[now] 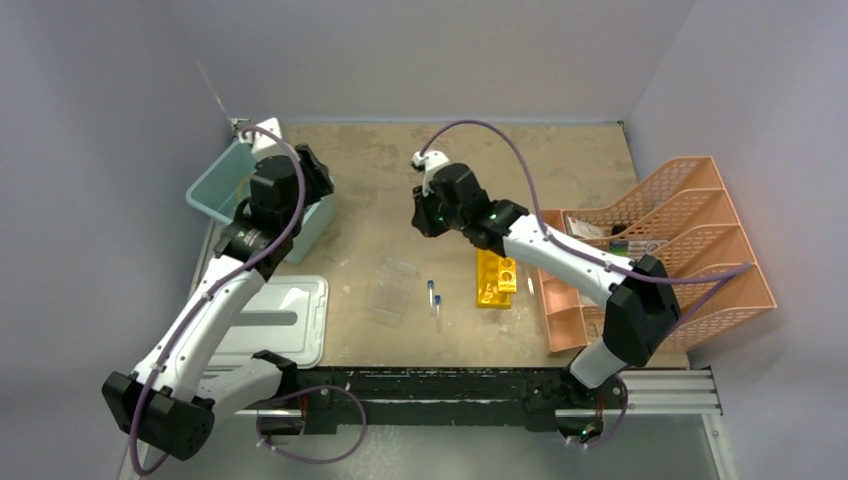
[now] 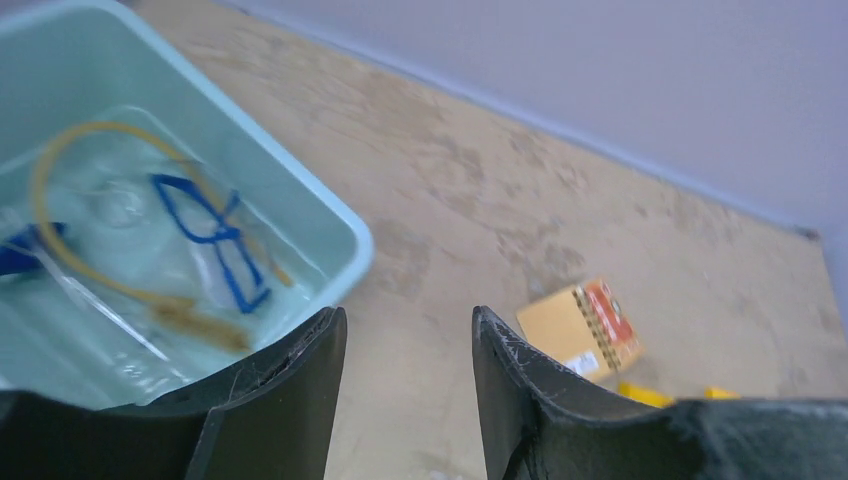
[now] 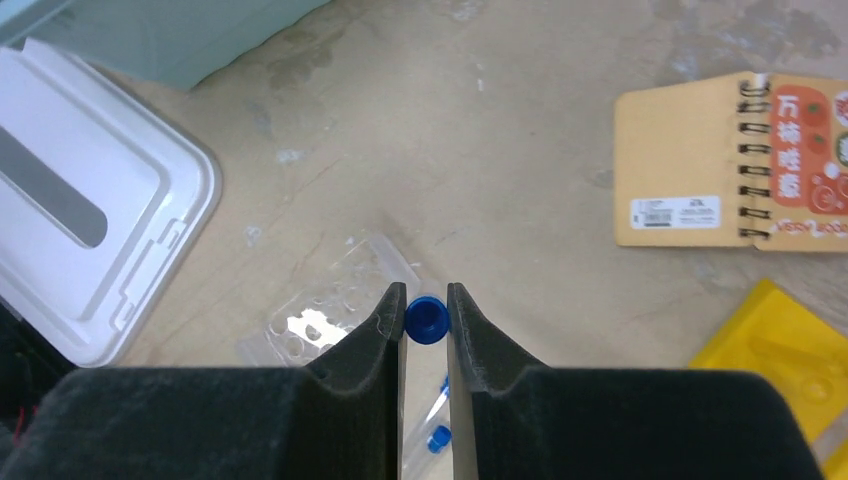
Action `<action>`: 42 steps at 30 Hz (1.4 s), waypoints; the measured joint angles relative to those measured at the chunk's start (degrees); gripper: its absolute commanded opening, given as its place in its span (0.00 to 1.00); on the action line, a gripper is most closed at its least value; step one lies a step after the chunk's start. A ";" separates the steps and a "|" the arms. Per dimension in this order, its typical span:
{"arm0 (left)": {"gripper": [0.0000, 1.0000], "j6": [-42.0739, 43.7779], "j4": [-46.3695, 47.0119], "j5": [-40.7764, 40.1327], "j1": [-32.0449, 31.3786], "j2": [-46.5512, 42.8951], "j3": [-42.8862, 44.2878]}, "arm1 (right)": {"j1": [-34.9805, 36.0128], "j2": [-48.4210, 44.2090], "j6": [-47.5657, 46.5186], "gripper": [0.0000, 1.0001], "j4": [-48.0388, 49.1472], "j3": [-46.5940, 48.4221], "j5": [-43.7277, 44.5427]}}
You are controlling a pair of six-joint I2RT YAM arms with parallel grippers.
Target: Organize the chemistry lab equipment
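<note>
My right gripper [image 3: 427, 300] is shut on a small clear blue-capped tube [image 3: 425, 318], held above the table behind the clear plastic tube rack [image 3: 330, 315]. Two more blue-capped tubes [image 1: 434, 297] lie beside that rack [image 1: 392, 290]. The yellow racks [image 1: 495, 278] sit to their right, under my right arm. My left gripper [image 2: 410, 330] is open and empty, just right of the teal bin [image 2: 300, 170]. The bin holds loose clear, blue and yellow items. In the top view my right gripper [image 1: 418, 215] is mid-table and my left gripper [image 1: 318, 185] is by the bin [image 1: 215, 185].
A white lid [image 1: 285, 320] lies at the front left. The salmon-pink mesh organiser [image 1: 660, 250] stands at the right. A tan spiral notebook [image 3: 720, 165] lies by the yellow racks [image 3: 780, 350]. Grey walls enclose the table.
</note>
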 measured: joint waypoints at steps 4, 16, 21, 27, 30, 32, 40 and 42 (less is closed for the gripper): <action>0.54 -0.81 -5.88 -8.31 0.26 -2.19 5.14 | 5.38 0.26 -2.08 0.07 5.33 -3.02 4.28; 0.83 -1.49 -15.72 -13.66 0.26 -3.69 8.55 | 16.22 10.67 -5.95 0.06 15.72 -3.54 13.55; 0.86 -1.81 -16.00 -14.32 0.26 -2.21 8.55 | 17.90 12.57 -6.86 0.06 16.22 -3.54 16.20; 0.85 -1.86 -16.00 -14.64 0.26 -1.84 8.55 | 17.94 12.57 -7.23 0.05 17.70 -3.54 19.47; 0.85 -1.88 -16.00 -14.75 0.26 -1.84 8.55 | 17.90 12.59 -7.17 0.05 17.62 -3.54 20.35; 0.85 -1.90 -16.00 -14.75 0.26 -1.84 8.55 | 17.90 12.79 -7.17 0.05 17.62 -3.50 20.37; 0.84 -1.92 -16.00 -14.71 0.26 -1.84 8.55 | 17.90 14.58 -6.91 0.05 17.75 -3.10 18.86; 0.84 -1.97 -16.00 -14.69 0.26 -1.84 8.55 | 17.90 14.69 -6.69 0.05 17.68 -2.99 18.93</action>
